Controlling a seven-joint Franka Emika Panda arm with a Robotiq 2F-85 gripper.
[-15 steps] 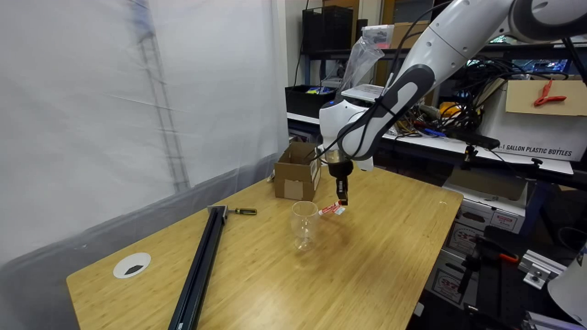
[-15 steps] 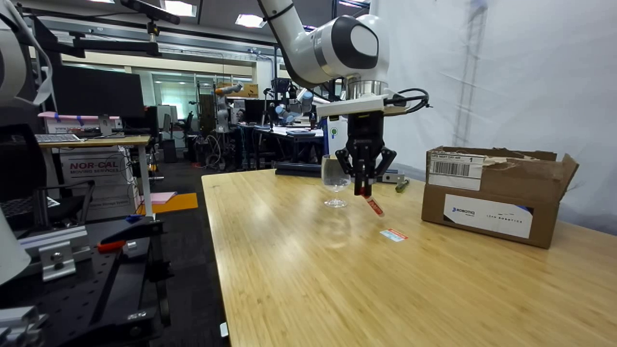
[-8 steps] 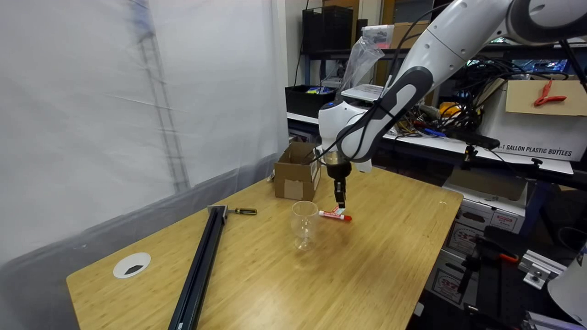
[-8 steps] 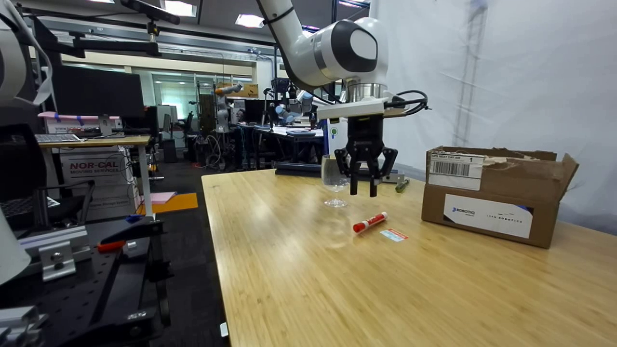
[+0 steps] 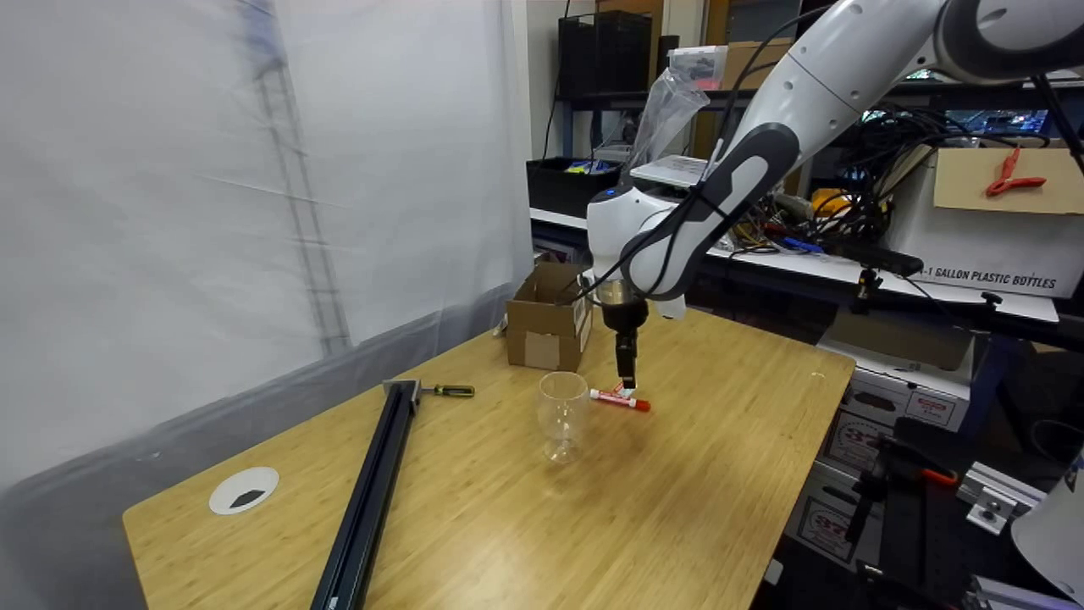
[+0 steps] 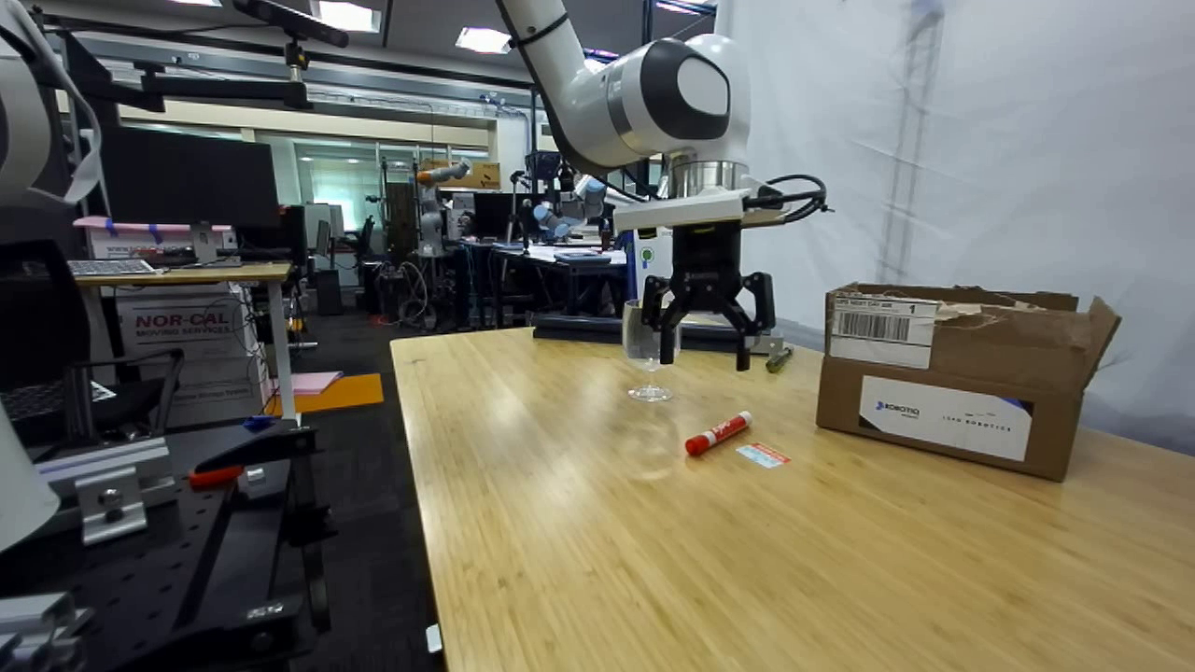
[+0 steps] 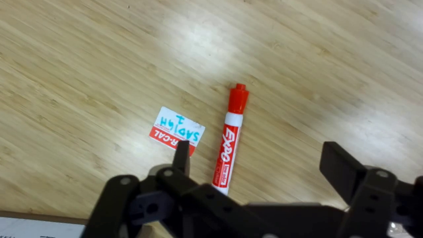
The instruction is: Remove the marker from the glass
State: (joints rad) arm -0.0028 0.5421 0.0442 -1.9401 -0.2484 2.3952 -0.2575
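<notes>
The red and white marker [image 5: 620, 399] lies flat on the wooden table, outside the glass, in both exterior views. In the wrist view its red cap points up the picture and part of the white end of the marker [image 7: 229, 145] is hidden behind the gripper. The clear stemmed glass [image 5: 562, 415] stands upright and holds nothing; in an exterior view a finger partly covers the glass [image 6: 640, 350]. My gripper [image 6: 705, 357] hangs above the marker, fingers wide apart. From the wrist, the gripper [image 7: 256, 148] is open, touching nothing.
A small red and white sticker [image 6: 764, 455] is on the table beside the marker. A cardboard box [image 6: 943, 373] stands close by. Farther off are a long black rail [image 5: 373, 491], a screwdriver [image 5: 453, 390] and a white disc [image 5: 229, 496].
A second ago my gripper was shut on the marker, which hung tilted above the table. It let go, the marker dropped to the table, and the jaws spread wide.
</notes>
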